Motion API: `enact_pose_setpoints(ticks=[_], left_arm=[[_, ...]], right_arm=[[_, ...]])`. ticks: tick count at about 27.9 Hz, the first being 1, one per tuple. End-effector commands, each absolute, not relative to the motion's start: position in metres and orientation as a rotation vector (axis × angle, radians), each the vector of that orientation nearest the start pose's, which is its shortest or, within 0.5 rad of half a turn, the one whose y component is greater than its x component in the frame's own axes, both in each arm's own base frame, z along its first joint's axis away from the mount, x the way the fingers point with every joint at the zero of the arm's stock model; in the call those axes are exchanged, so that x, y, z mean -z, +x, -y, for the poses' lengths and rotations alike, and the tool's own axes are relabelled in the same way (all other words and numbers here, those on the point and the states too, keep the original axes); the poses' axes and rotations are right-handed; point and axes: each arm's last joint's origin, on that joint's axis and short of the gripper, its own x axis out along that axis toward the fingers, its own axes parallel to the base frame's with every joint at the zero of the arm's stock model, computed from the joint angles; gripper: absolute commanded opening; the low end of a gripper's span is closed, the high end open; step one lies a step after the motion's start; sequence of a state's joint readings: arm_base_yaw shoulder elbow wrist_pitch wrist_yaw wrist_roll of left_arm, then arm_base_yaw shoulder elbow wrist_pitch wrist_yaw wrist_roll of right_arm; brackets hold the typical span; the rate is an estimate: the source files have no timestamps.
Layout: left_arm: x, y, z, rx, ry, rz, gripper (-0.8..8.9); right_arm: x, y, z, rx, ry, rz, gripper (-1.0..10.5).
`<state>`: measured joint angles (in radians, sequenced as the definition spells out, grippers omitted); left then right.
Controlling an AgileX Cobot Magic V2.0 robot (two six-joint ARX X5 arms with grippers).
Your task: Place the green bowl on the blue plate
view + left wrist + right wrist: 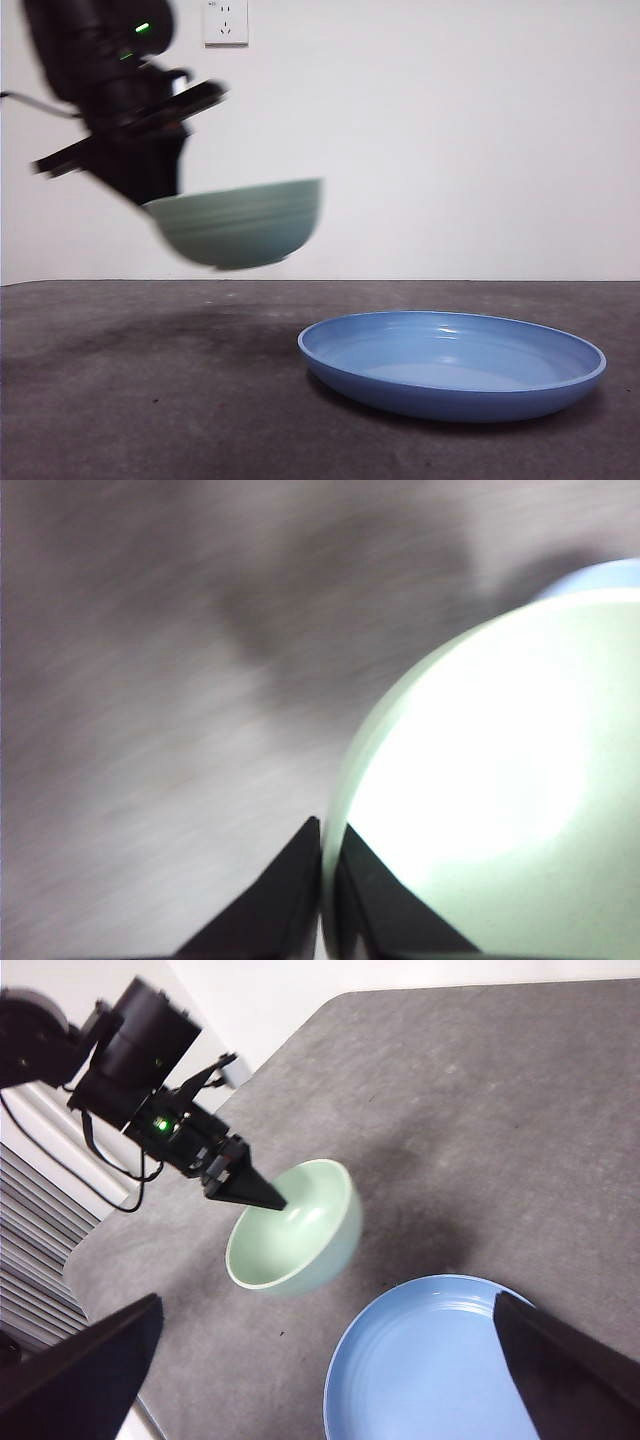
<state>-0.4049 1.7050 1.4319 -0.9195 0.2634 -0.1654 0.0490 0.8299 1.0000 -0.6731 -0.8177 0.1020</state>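
The green bowl [240, 225] hangs in the air, tilted a little, left of and above the blue plate [450, 365], which lies flat on the table. My left gripper [160, 200] comes down from the upper left and is shut on the bowl's near rim. In the left wrist view the two jaws pinch the rim at my left gripper [325, 870], one inside the green bowl [500, 780], one outside. A sliver of the blue plate [600, 577] shows beyond the bowl. My right gripper [325, 1380] is open, high above the blue plate [430, 1360] and the green bowl [300, 1235].
The dark grey table [150, 400] stretches under both things. A white wall socket [225, 22] sits on the back wall. In the right wrist view the table's rounded edge [110, 1230] runs near the left arm [130, 1050] and its cables.
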Motion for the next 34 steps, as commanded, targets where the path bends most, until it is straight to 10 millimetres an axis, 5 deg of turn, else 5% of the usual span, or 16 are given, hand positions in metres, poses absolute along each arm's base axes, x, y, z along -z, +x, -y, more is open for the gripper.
enact_pose_setpoints(ticks=[1, 11, 17, 23, 34], left_arm=[[-0.274, 0.320, 0.170, 0.518, -0.048, -1.254, 0.09], [-0.265, 0.328, 0.262, 0.670, 0.078, -1.293, 0.09], [-0.245, 0.328, 0.297, 0.667, 0.170, -1.323, 0.09], [-0.214, 0.327, 0.311, 0.661, 0.213, -1.392, 0.09], [-0.211, 0.323, 0.316, 0.620, 0.278, -1.366, 0.09]], right_arm=[[-0.362, 0.149, -0.029, -0.834, 0.281, -0.506, 6.3], [-0.362, 0.149, -0.029, -0.834, 0.281, -0.506, 6.3], [-0.362, 0.149, -0.029, -0.833, 0.284, -0.507, 6.3], [-0.362, 0.149, -0.029, -0.833, 0.284, -0.507, 6.3], [-0.362, 0.149, -0.029, -0.833, 0.283, -0.507, 6.3]])
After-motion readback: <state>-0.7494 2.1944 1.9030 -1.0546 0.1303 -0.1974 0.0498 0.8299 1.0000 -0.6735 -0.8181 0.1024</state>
